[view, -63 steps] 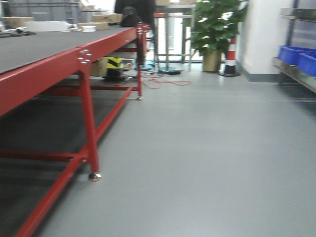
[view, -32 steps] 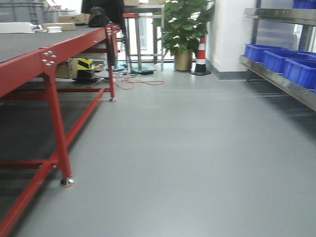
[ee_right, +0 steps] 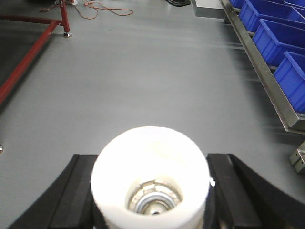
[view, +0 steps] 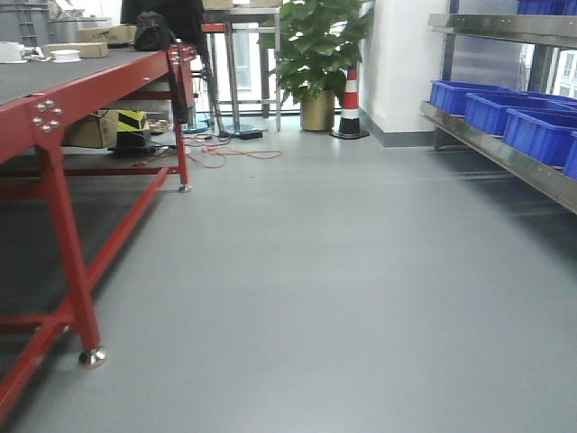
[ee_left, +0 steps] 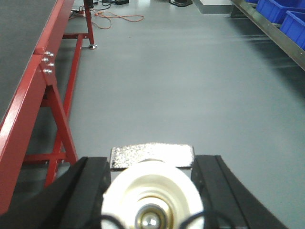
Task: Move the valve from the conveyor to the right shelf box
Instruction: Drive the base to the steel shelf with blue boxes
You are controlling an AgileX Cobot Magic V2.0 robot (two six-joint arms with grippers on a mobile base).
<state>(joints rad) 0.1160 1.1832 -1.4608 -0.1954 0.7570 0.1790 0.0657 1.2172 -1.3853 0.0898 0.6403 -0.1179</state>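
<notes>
My left gripper (ee_left: 151, 167) is shut on a valve (ee_left: 152, 153). That valve shows a white round face, a shiny centre and a silver textured block between the black fingers (ee_left: 90, 181). My right gripper (ee_right: 151, 164) is shut on a second valve (ee_right: 150, 157), a white cup-shaped body with a silver fitting inside. The conveyor (view: 22, 79) is the dark grey belt on the red frame at the left, also at the left edge of the left wrist view (ee_left: 21, 43). Blue shelf boxes (view: 539, 133) stand on the metal shelf (view: 505, 158) at the right, and again in the right wrist view (ee_right: 279, 36).
Grey floor runs ahead between the red frame legs (view: 68, 262) and the shelf. At the far end stand a potted plant (view: 315, 54), a striped cone (view: 350, 99), orange cable (view: 230, 155) on the floor, and boxes under the conveyor (view: 117, 126).
The front view has swung right. The red conveyor frame slid toward the left edge, and the shelf with blue boxes came further into view on the right.
</notes>
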